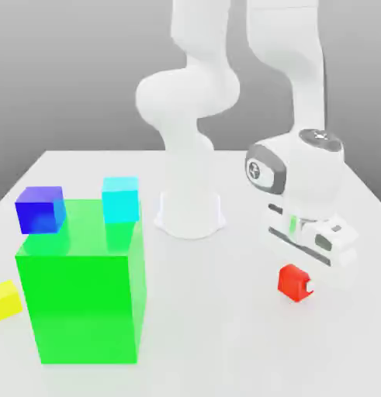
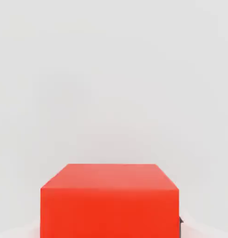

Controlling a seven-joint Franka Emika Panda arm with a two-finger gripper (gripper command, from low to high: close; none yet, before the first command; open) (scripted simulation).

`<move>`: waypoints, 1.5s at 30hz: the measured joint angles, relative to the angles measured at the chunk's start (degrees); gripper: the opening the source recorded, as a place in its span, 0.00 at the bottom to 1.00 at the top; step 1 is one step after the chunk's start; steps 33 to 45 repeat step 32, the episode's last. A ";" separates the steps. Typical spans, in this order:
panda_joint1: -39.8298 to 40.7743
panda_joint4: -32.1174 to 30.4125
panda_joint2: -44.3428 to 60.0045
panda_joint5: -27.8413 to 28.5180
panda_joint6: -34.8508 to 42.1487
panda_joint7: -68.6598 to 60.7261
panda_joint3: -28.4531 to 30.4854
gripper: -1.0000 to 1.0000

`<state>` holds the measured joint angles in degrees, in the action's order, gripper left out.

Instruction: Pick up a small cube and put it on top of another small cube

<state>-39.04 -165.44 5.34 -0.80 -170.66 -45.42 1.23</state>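
"What are the jaws doing?"

"The gripper [image 1: 296, 284] is shut on the red cube [image 1: 294, 282]. One pale finger is on each side of it."

"What is the cube like?"

"It's small and shiny, with flat sides and straight edges. It's right under the hand, down low near the table [image 1: 224, 326], on the exterior view's right. I can't tell if its bottom touches the table."

"And the arm?"

"The arm [image 1: 189, 93] is white, smooth and round, with some dark gray bits near the hand."

"What else is there?"

"Well apart, on the exterior view's left, a big green block [image 1: 84, 302] stands tall like a shiny box. A dark blue cube [image 1: 41, 211] and a light blue cube [image 1: 121, 200] sit on it. A plain yellow cube [image 1: 5, 301] is near its side, turned a bit."

"And the table?"

"Pale, flat and smooth."
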 joint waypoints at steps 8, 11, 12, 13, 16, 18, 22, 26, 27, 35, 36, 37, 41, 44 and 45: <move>9.05 5.11 -12.79 4.43 17.23 10.86 5.56 0.00; 14.91 9.22 -16.54 6.19 24.69 17.10 8.72 0.00; 16.94 10.59 -17.77 6.71 27.17 19.14 9.74 0.00; 18.96 11.96 -18.99 7.22 29.64 21.17 10.78 0.00; 25.18 16.07 -22.55 8.60 37.01 27.13 13.86 0.00; 29.41 18.81 -24.82 9.44 41.88 31.03 15.91 0.00; 38.15 24.14 -28.97 10.89 51.32 38.46 19.86 0.00; 43.92 25.26 -29.92 11.79 53.58 42.94 23.21 0.00; 44.20 24.02 -29.19 11.84 51.64 43.03 23.70 0.00; 44.45 21.71 -27.80 11.89 47.98 42.96 24.41 1.00; 44.45 21.71 -27.80 11.89 47.98 42.96 24.41 1.00; 44.45 21.71 -27.80 11.89 47.98 42.96 24.41 1.00; 44.45 21.71 -27.80 11.89 47.98 42.96 24.41 1.00; 44.45 21.71 -27.80 11.89 47.98 42.96 24.41 1.00; 44.45 21.71 -27.80 11.89 47.98 42.96 24.41 1.00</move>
